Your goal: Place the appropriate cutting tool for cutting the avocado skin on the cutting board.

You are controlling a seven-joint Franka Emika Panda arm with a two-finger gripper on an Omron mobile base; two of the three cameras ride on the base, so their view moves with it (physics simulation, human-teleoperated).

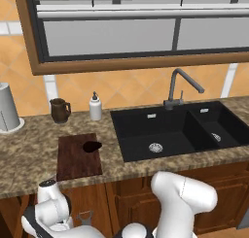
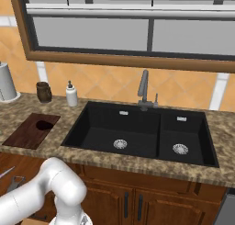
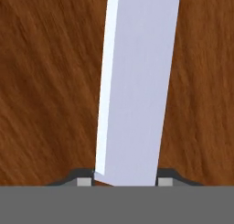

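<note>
Here, through the hand camera, I see the slim knife's flat silver blade (image 3: 135, 86) rising between my gripper (image 3: 124, 182) fingertips, which sit at either side of it, apparently clamped on it, against brown wood grain. On the speckled stone counter (image 1: 29, 154), the small dark egg-shaped avocado (image 1: 91, 146) rests on the flat reddish-brown wooden cutting board (image 1: 78, 166), left of the black double sink (image 1: 160, 130).

Arm is folded low below the desk edge, elbow raised. Tool (image 3: 124, 182) is closed on the knife blade (image 3: 135, 81) (both fingertips (image 3: 83, 182) seen flanking its base), pointed at wood grain.
</note>
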